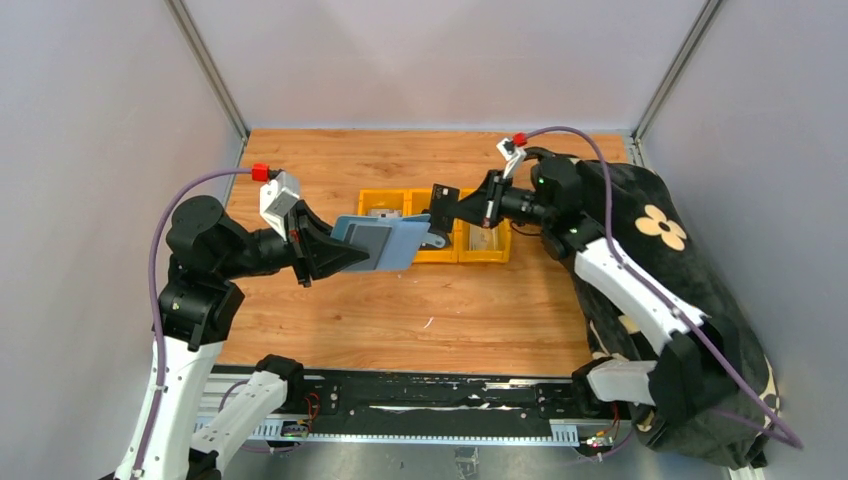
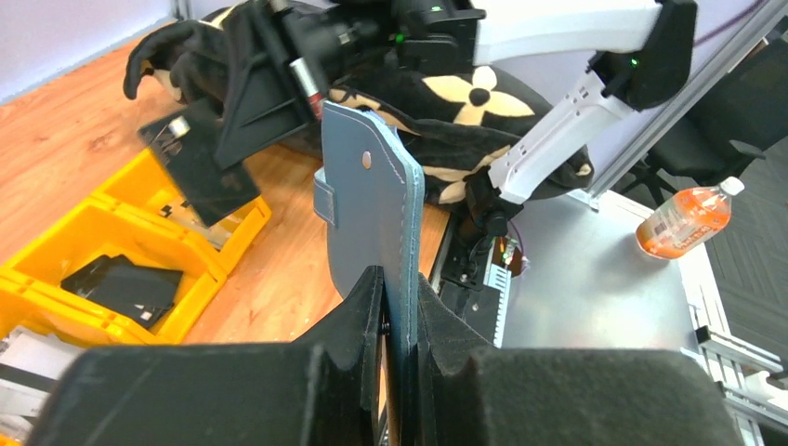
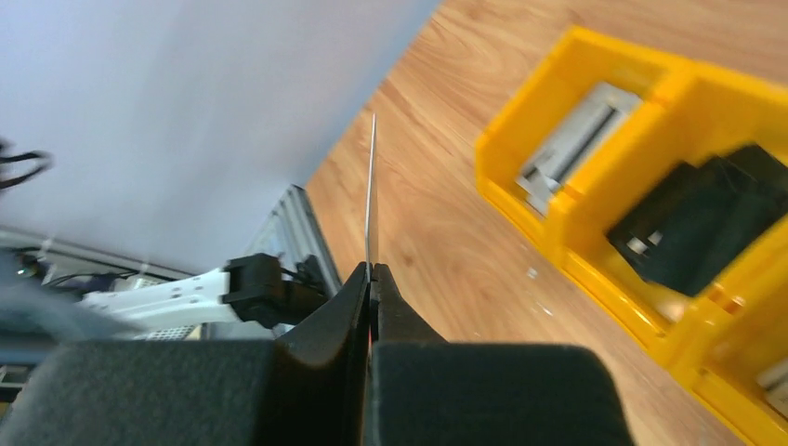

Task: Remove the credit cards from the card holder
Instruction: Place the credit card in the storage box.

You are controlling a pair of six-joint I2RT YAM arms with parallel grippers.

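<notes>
The slate-blue card holder (image 1: 388,243) is off the table, pinched by my left gripper (image 1: 358,257). In the left wrist view the card holder (image 2: 372,209) stands on edge between the shut fingers of the left gripper (image 2: 401,299), its snap and tab facing left. My right gripper (image 1: 460,207) is shut on a dark grey credit card (image 1: 443,203), just right of the holder's far end and apart from it. That card (image 3: 372,186) shows edge-on as a thin line above the right gripper (image 3: 372,272). The dark card (image 2: 200,172) hangs over the bins.
A row of yellow bins (image 1: 487,255) sits mid-table under both grippers. One bin holds a pale grey card (image 3: 569,144), another holds dark cards (image 3: 697,218). A black flower-print bag (image 1: 655,230) lies under the right arm. An orange bottle (image 2: 683,223) stands off the table.
</notes>
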